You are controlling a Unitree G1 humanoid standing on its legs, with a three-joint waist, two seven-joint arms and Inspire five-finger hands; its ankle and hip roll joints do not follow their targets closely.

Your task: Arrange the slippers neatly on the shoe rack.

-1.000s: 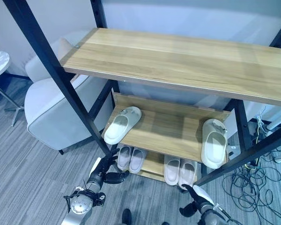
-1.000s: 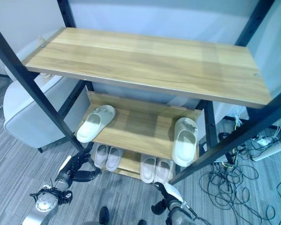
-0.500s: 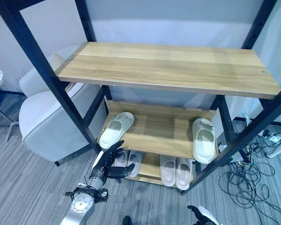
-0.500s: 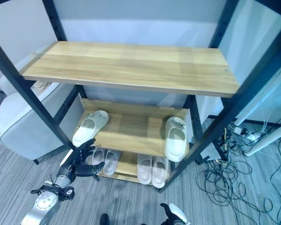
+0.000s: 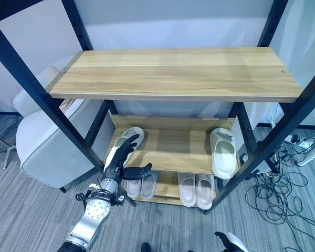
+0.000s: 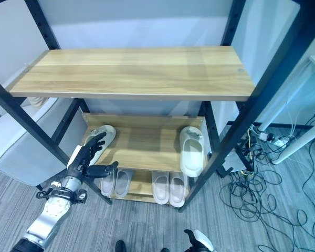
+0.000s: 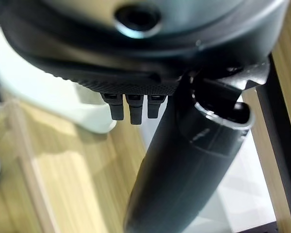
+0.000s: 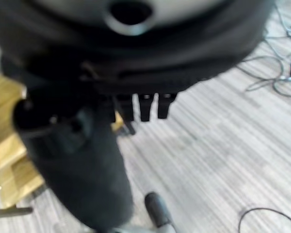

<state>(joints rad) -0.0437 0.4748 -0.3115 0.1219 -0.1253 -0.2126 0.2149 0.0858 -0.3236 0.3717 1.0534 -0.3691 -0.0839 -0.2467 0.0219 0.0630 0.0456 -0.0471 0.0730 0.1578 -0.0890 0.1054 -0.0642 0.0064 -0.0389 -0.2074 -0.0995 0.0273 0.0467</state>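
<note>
Left robot hand (image 5: 122, 157) open, fingers spread over the angled slipper (image 5: 127, 143) at the shoe rack (image 5: 173, 149) middle shelf's left edge. Probably light, soft foam; best gripped across the strap. Right robot hand (image 5: 228, 242): open, over the floor

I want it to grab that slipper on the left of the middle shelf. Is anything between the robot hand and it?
Nothing visible. The left robot hand is open right in front of the slipper on the middle shelf; the black rack post stands beside it, off to the left.

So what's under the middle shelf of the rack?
Under the middle shelf, two pale slipper pairs sit on the bottom shelf. The shelf covers their far ends, and the open left hand covers part of the left pair.
</note>
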